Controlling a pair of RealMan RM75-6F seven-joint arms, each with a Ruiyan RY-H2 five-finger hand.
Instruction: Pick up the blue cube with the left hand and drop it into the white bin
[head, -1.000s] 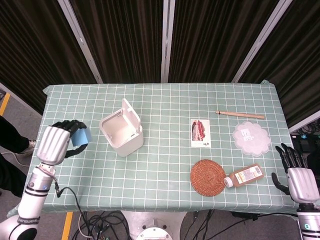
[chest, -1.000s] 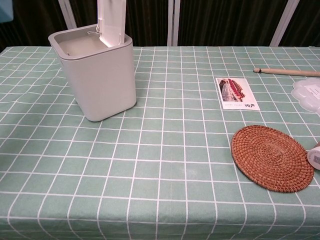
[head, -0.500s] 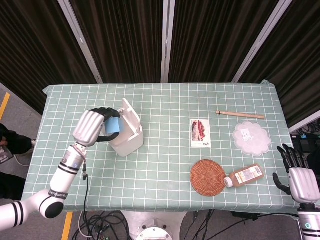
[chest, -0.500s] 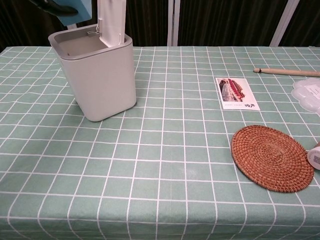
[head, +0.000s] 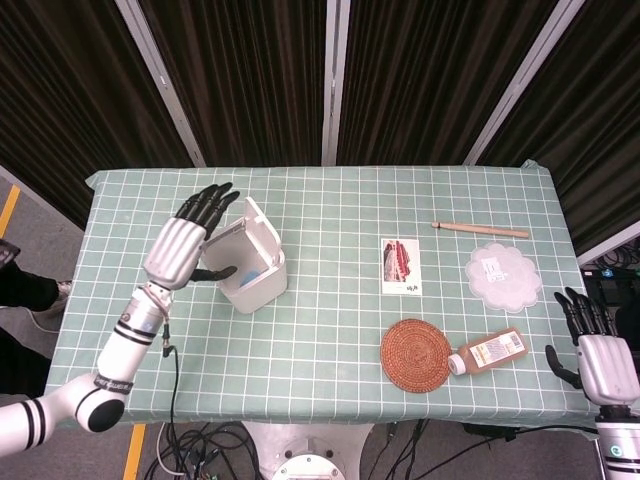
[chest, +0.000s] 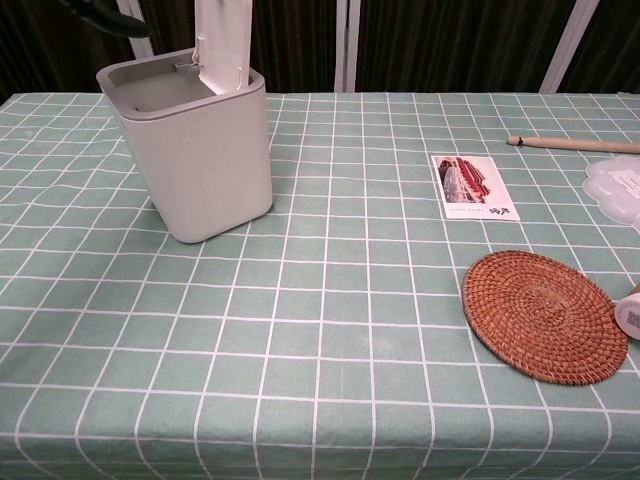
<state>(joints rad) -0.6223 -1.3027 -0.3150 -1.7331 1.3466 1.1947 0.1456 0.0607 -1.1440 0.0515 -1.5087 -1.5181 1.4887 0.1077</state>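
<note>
My left hand (head: 180, 248) hangs spread and empty at frame left over the white bin (head: 243, 268), where the blue cube (head: 252, 272) lies, seemingly light, rigid, best gripped across opposite faces.

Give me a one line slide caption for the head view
Left hand open over the white bin, blue cube inside; right hand idle at the table's edge.

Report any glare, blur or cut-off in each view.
Head view: sharp, evenly lit, with soft shadows; the blue cube reads faintly inside the white lidded bin. Chest view: the bin's raised lid is overexposed and cropped at the top edge; the left hand is barely in frame.
</note>
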